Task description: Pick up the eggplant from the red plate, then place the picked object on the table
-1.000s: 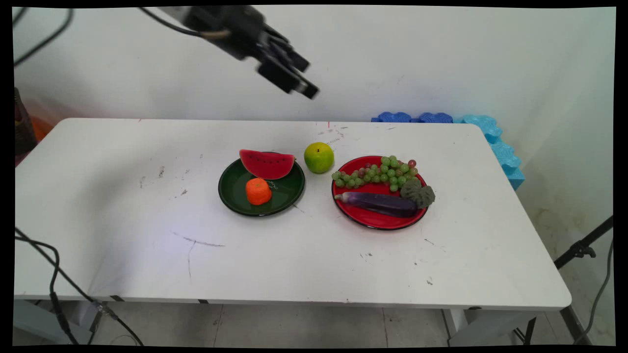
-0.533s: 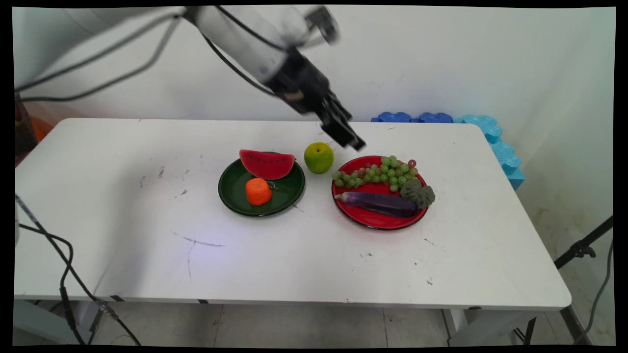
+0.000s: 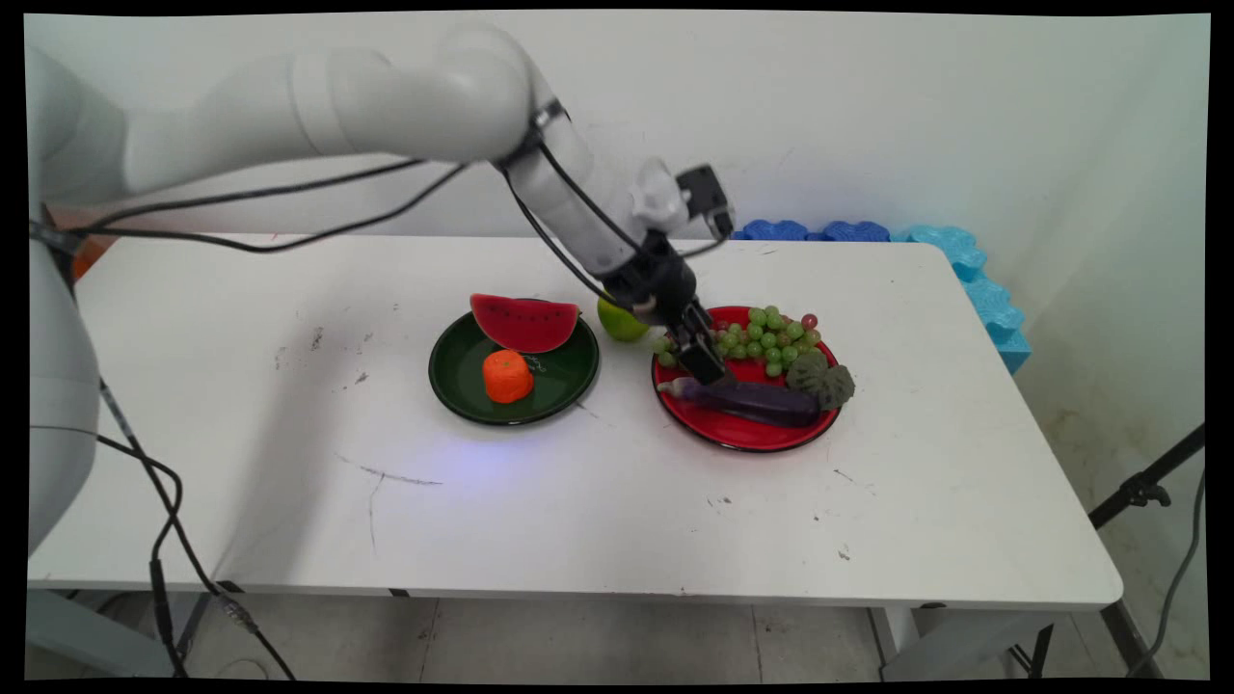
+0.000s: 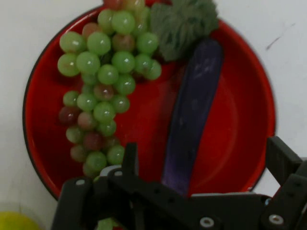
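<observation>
The black two-finger gripper point(image 3: 709, 371) is seen low over the round red plate point(image 3: 733, 436), at its left part, with its fingers spread apart; in the hand view one finger point(image 4: 129, 160) stands beside the lower end of the bunch of green and reddish grapes point(image 4: 103, 86) and the other finger point(image 4: 283, 160) stands over the plate's point(image 4: 242, 129) front rim, so that the long dark purple eggplant point(image 4: 192, 120) lies between them. Nothing is held. The fingertips do not touch the eggplant point(image 3: 747, 400).

On the red plate the grapes point(image 3: 762, 339) are laid along the back, the eggplant along the front, and a green broccoli head point(image 3: 821, 379) is found at the right end, just beside the grapes.

A round yellow-green apple point(image 3: 617, 323) is placed on the white table point(image 3: 289, 482) just left of the red plate, partly hidden by the arm. Further left stands a round dark green plate point(image 3: 564, 376), on which a red watermelon slice with a green rind point(image 3: 523, 323) and a small orange tangerine point(image 3: 507, 376) are set, close together. Blue foam pieces point(image 3: 964, 270) are seen at the table's far right corner.
</observation>
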Robot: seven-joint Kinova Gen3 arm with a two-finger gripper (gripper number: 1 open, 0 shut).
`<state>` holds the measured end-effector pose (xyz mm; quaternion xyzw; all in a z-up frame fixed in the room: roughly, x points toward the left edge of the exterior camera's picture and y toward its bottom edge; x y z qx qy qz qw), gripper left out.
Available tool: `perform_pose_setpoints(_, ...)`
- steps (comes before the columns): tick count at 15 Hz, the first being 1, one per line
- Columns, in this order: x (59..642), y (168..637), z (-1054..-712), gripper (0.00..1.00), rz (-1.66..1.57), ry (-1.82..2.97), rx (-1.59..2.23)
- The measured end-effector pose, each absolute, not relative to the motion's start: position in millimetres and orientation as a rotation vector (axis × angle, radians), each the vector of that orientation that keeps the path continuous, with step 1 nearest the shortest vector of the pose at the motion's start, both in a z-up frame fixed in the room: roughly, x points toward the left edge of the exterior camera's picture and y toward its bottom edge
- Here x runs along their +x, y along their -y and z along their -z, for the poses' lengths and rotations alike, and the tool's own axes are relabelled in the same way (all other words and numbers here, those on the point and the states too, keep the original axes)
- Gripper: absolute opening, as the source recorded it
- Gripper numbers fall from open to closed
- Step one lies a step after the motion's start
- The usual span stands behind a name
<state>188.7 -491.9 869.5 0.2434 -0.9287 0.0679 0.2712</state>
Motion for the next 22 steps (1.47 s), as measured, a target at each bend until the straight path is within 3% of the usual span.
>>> perform_pose_setpoints(11,159,515,-800,1.0,-0.218,2.588,0.619)
perform_pose_setpoints(12,159,516,-797,0.0,-0.219,2.59,0.616)
perform_pose_setpoints(16,157,518,-800,0.0,-0.225,2.573,0.612)
perform_pose_setpoints(22,172,512,-853,0.0,-0.243,2.516,0.618)
